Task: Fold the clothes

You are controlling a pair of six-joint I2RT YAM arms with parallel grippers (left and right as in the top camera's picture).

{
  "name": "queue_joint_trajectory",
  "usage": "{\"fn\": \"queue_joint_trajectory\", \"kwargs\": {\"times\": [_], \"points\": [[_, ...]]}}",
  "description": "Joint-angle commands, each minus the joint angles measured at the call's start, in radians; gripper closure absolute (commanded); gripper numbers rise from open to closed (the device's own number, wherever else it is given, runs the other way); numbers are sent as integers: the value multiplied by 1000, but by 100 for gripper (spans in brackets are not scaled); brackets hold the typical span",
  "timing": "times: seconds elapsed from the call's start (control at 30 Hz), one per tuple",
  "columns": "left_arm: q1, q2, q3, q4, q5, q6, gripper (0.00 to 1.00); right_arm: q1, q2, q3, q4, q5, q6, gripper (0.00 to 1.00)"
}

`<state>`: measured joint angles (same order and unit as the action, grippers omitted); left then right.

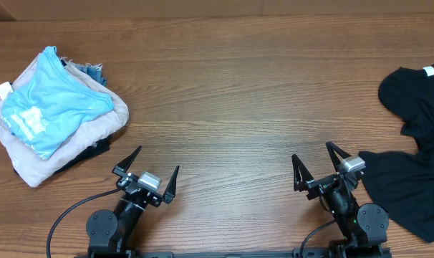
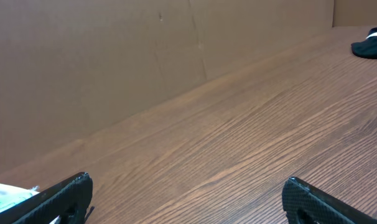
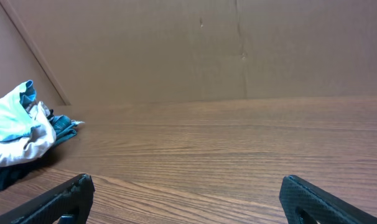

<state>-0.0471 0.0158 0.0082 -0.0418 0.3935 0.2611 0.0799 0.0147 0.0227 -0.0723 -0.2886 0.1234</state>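
A black garment lies crumpled at the table's right edge, a white tag at its top; a bit of it shows in the left wrist view. A stack of folded clothes, light blue on top of beige, sits at the far left and shows in the right wrist view. My left gripper is open and empty near the front edge, left of centre. My right gripper is open and empty near the front edge, just left of the black garment.
The wooden table stretches between the stack and the black garment. A brown cardboard wall stands along the far edge.
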Motion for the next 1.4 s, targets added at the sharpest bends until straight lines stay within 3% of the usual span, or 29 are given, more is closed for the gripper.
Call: {"fn": "queue_joint_trajectory", "kwargs": {"times": [0.0, 0.4, 0.5, 0.6, 0.73, 0.97, 1.13, 1.27, 1.37], "points": [[-6, -5, -3, -3, 18, -22, 0, -1, -10, -7, 0, -5, 5, 0], [-6, -5, -3, -3, 15, -22, 0, -1, -10, -7, 0, -5, 5, 0], [-6, -5, -3, 30, 10, -53, 0, -1, -10, -7, 16, -32, 62, 0], [-6, -4, 35, 33, -125, -220, 0, -1, -10, -3, 45, -28, 151, 0], [-6, 71, 194, -65, -294, -251, 0, -2, 15, 87, 63, -27, 184, 0], [-6, 520, 566, -217, -314, -265, 0, -2, 332, 350, -61, 17, 184, 0], [-6, 848, 855, -431, -299, -265, 0, -2, 687, 642, -312, 18, 162, 0], [-6, 1034, 1015, -558, -203, -266, 0, -2, 936, 868, -522, -19, 139, 0], [-6, 1098, 1030, -570, -5, -283, 0, -2, 1058, 946, -621, -186, 137, 0]]}}
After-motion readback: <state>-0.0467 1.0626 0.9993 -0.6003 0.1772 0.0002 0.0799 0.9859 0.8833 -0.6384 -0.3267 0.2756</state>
